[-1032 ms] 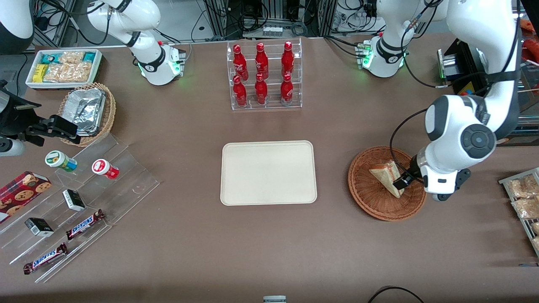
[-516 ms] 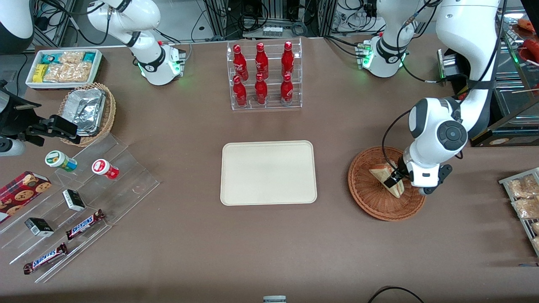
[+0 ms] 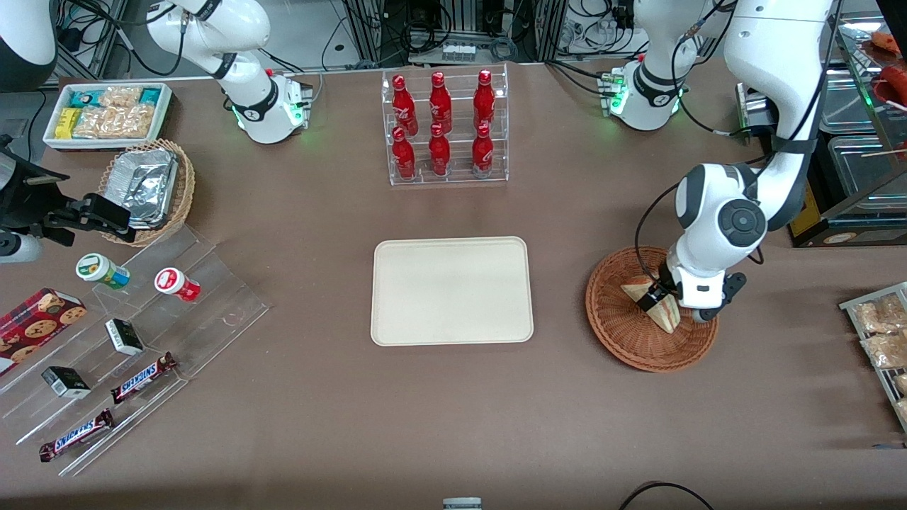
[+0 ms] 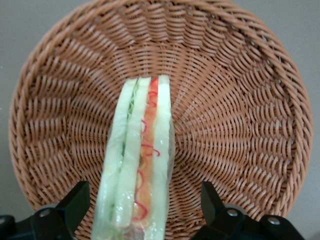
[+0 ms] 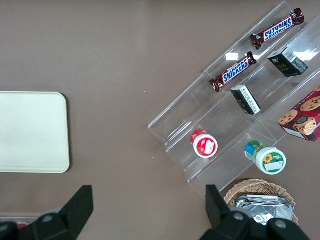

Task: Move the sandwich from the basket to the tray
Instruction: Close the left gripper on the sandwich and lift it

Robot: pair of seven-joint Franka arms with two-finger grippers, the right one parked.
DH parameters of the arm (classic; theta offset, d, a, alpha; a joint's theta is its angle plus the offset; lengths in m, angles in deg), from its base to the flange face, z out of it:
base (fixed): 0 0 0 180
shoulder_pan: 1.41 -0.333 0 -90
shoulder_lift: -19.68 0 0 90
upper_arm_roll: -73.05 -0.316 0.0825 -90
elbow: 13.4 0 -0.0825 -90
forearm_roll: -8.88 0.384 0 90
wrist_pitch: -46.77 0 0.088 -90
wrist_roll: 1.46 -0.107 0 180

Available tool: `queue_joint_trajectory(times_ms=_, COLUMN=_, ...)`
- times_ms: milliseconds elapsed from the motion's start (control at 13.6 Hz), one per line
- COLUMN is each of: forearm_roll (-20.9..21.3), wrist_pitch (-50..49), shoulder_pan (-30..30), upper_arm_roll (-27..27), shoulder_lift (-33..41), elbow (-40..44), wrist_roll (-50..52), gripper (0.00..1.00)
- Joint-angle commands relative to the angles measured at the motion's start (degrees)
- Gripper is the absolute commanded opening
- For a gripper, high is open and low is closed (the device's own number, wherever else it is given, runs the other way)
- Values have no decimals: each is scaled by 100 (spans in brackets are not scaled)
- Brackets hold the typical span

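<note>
The sandwich (image 3: 666,316) is a pale wedge standing on edge in the round reddish-brown basket (image 3: 623,336), toward the working arm's end of the table. Its pink and green filling shows along the cut edge (image 4: 142,150). My left gripper (image 3: 655,301) is down in the basket and open. Its two black fingers (image 4: 75,200) straddle the sandwich with a gap on each side, in the left wrist view (image 4: 143,196). The cream tray (image 3: 451,290) lies flat mid-table with nothing on it, beside the basket, and its corner (image 5: 30,132) also shows in the right wrist view.
A clear rack of red bottles (image 3: 444,127) stands farther from the front camera than the tray. Toward the parked arm's end are a stepped acrylic stand with snack bars (image 3: 134,340), a tan basket of foil trays (image 3: 145,188) and a white snack bin (image 3: 106,113). A rack of packets (image 3: 882,333) sits at the working arm's end.
The left arm's wrist has swung in over the basket and come down. The gripper slid along the sandwich toward the tray. The sandwich has not moved.
</note>
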Motion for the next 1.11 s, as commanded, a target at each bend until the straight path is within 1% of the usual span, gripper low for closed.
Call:
queue_joint_trajectory(times_ms=0, forearm_roll=10, wrist_pitch=156, shoulder_pan=97, upper_arm_roll=-31, shoulder_lift=-29, elbow=-88, wrist_roll=171, gripper=33)
queue_joint_trajectory(times_ms=74, forearm_roll=27, wrist_pitch=130, shoulder_pan=106, upper_arm_roll=-31, shoulder_lift=-29, elbow=-80, wrist_roll=153, gripper=1)
queue_joint_trajectory(times_ms=221, forearm_roll=62, wrist_pitch=69, shoulder_pan=106, upper_arm_roll=-40, shoulder_lift=23, elbow=-45, wrist_roll=74, gripper=0)
queue_joint_trajectory(times_ms=368, forearm_roll=89, wrist_pitch=-290, shoulder_pan=106, upper_arm_roll=-49, shoulder_lift=155, elbow=69, wrist_roll=39, gripper=0)
queue_joint_trajectory(times_ms=442, forearm_roll=219, wrist_pitch=-640, shoulder_pan=106, upper_arm_roll=-49, shoulder_lift=295, elbow=157, wrist_roll=30, gripper=0)
queue_joint_trajectory(times_ms=516, forearm_roll=438, wrist_pitch=-1174, shoulder_pan=106, upper_arm_roll=-40, shoulder_lift=496, elbow=280, wrist_roll=13, gripper=0)
queue_joint_trajectory(times_ms=589, forearm_roll=553, wrist_pitch=-1710, shoulder_pan=115, upper_arm_roll=-23, shoulder_lift=655, elbow=446, wrist_roll=-5, gripper=0)
queue_joint_trajectory(times_ms=663, forearm_roll=572, wrist_pitch=-2220, shoulder_pan=141, upper_arm_roll=3, shoulder_lift=804, elbow=692, wrist_roll=-127, gripper=0)
queue_joint_trajectory(times_ms=811, forearm_roll=555, wrist_pitch=-3005, shoulder_pan=325, upper_arm_roll=240, shoulder_lift=885, elbow=1341, wrist_roll=-163, gripper=0)
queue_joint_trajectory(times_ms=958, forearm_roll=502, wrist_pitch=-3271, shoulder_pan=667, upper_arm_roll=416, shoulder_lift=719, elbow=1852, wrist_roll=-76, gripper=0)
queue_joint_trajectory(times_ms=1032, forearm_roll=484, wrist_pitch=-3263, shoulder_pan=947, upper_arm_roll=425, shoulder_lift=605, elbow=2028, wrist_roll=-49, gripper=0)
